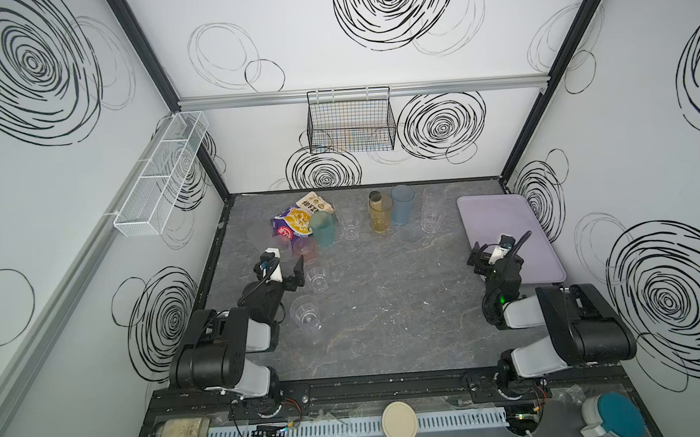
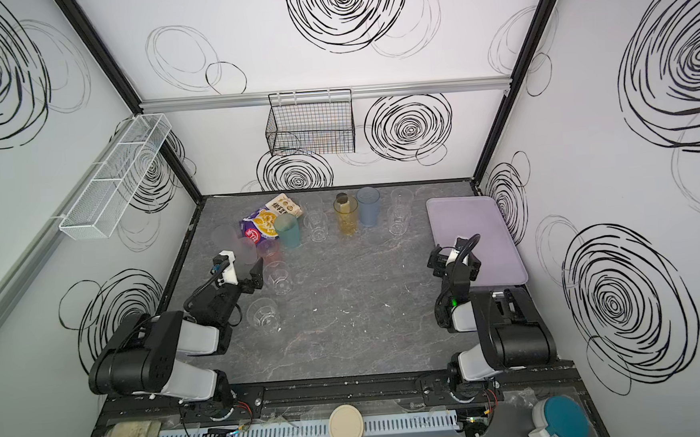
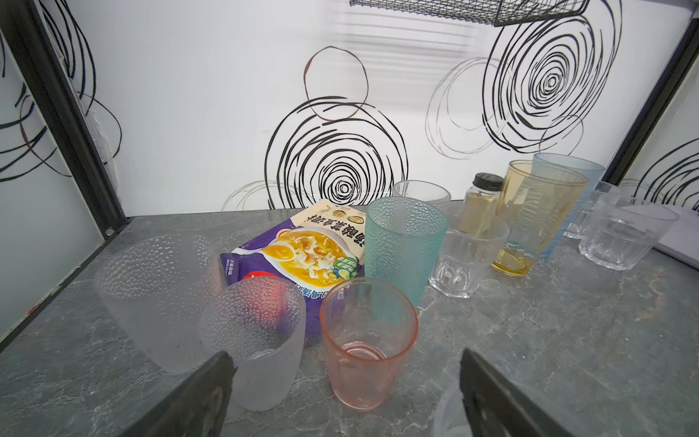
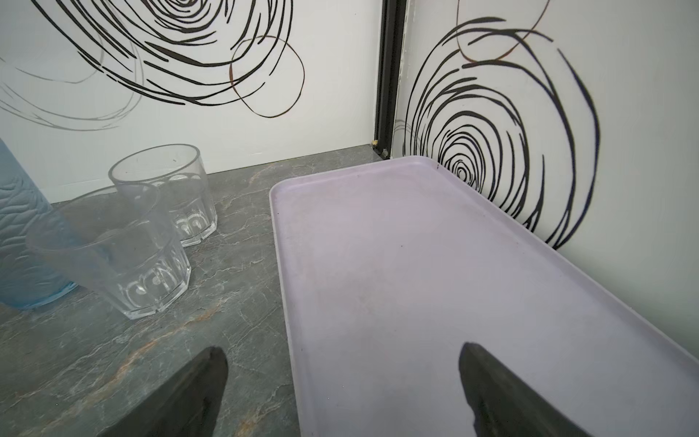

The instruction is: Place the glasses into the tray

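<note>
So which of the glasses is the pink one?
The short pink glass, upright just ahead of the open left end effector, beside a frosted glass. The teal glass, amber glass and blue glass are taller.

Dead ahead of my left hand [image 3: 345, 353], spread wide, stands the pink glass [image 3: 368, 340]. A frosted glass [image 3: 261, 340] crowds 1 finger, and the teal glass [image 3: 403, 242] and packet [image 3: 299, 253] stand behind. The middle of the bench [image 1: 386, 292] is bare. My right hand [image 4: 342, 348], also wide, faces the bare tray [image 4: 416, 265]. 2 clear glasses [image 4: 132, 257] stand beside it, and the wall [image 4: 624, 189] runs along its other side.
</note>
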